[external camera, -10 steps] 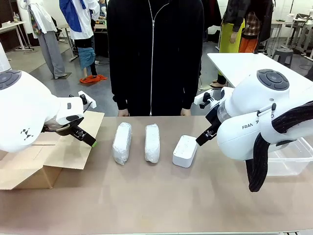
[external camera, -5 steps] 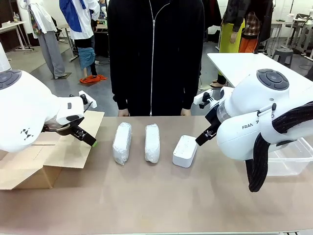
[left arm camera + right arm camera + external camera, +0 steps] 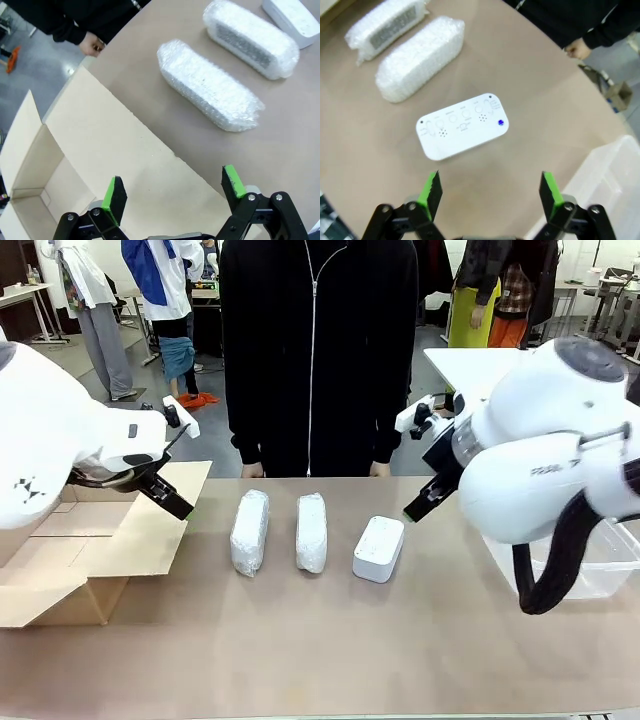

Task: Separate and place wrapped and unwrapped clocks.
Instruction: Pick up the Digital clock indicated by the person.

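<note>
A whitish bubble-wrapped oblong clock (image 3: 249, 531) and its twin (image 3: 311, 532) lie mid-table, left of the bare white plastic clock (image 3: 379, 548); the right gripper (image 3: 490, 186) hangs near it, jaws apart, rising away from it; the left gripper (image 3: 173, 187), likewise spread and empty, hovers over the brown cardboard box (image 3: 100, 550).

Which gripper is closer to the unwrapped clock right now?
Right. The right gripper hangs open just off the right side of the unwrapped clock; the left gripper is over the cardboard box flap, past both wrapped clocks.
</note>
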`<control>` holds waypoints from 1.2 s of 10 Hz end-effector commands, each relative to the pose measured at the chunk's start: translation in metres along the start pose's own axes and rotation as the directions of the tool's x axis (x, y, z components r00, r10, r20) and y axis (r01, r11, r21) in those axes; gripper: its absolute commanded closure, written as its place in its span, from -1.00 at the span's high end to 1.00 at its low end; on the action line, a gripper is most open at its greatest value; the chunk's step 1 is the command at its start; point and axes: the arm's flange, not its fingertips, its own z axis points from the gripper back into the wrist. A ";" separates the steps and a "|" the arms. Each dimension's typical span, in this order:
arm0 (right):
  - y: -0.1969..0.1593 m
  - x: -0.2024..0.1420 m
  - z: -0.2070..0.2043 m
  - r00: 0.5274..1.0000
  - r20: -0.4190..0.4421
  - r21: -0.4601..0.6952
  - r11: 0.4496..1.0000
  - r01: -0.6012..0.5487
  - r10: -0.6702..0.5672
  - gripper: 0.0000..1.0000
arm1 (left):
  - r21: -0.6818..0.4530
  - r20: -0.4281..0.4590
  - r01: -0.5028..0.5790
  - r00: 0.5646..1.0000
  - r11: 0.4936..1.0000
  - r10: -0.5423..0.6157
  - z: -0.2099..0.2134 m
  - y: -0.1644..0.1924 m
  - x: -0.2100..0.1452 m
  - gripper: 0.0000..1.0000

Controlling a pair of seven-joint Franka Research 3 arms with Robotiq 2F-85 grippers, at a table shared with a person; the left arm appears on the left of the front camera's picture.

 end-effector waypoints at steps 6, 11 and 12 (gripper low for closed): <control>-0.044 -0.065 0.093 0.983 0.106 0.091 0.983 -0.161 0.152 1.00 | 0.020 0.117 0.268 0.956 0.963 -0.268 0.126 0.009 -0.059 1.00; -0.078 -0.103 0.107 0.955 0.185 0.255 0.927 -0.276 0.233 1.00 | -0.074 0.182 0.307 0.940 0.949 -0.290 0.169 0.059 -0.103 1.00; -0.082 -0.112 0.112 0.953 0.191 0.264 0.923 -0.280 0.234 1.00 | -0.083 0.193 0.313 0.936 0.946 -0.293 0.173 0.068 -0.113 1.00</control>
